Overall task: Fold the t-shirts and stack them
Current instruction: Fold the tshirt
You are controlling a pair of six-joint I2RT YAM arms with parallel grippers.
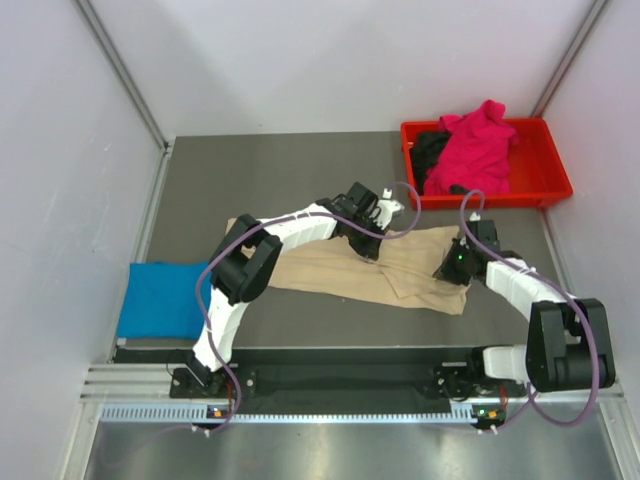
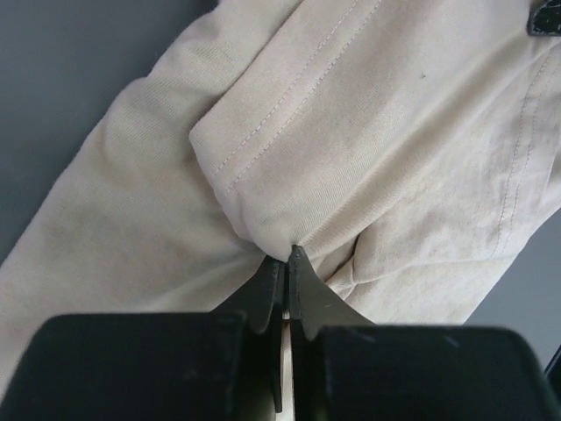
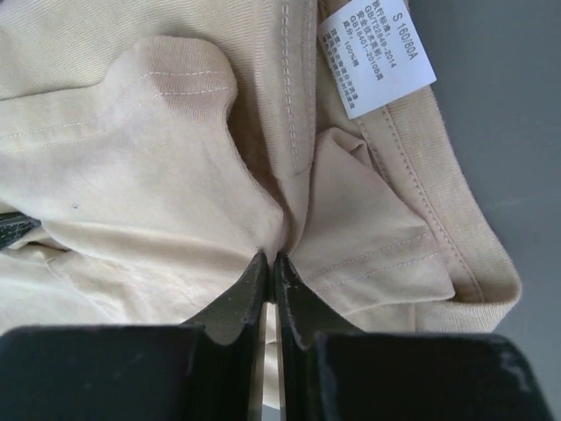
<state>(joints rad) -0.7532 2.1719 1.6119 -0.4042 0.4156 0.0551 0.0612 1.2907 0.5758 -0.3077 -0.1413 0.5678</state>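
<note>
The beige-tan t-shirt [image 1: 340, 272] lies spread across the middle of the table. My left gripper [image 1: 362, 246] is shut on a pinch of its cloth [image 2: 289, 175] near the shirt's middle. My right gripper [image 1: 447, 270] is shut on the cloth near the collar [image 3: 263, 193], where a white size label [image 3: 375, 63] shows. The bright blue t-shirt [image 1: 162, 299] lies folded flat at the near left. The magenta-pink t-shirt [image 1: 478, 148] and the black t-shirt [image 1: 428, 152] lie crumpled in the red tray [image 1: 545, 185].
The red tray stands at the far right corner. White walls close in the table on the left, back and right. A metal rail [image 1: 300, 408] with the arm bases runs along the near edge.
</note>
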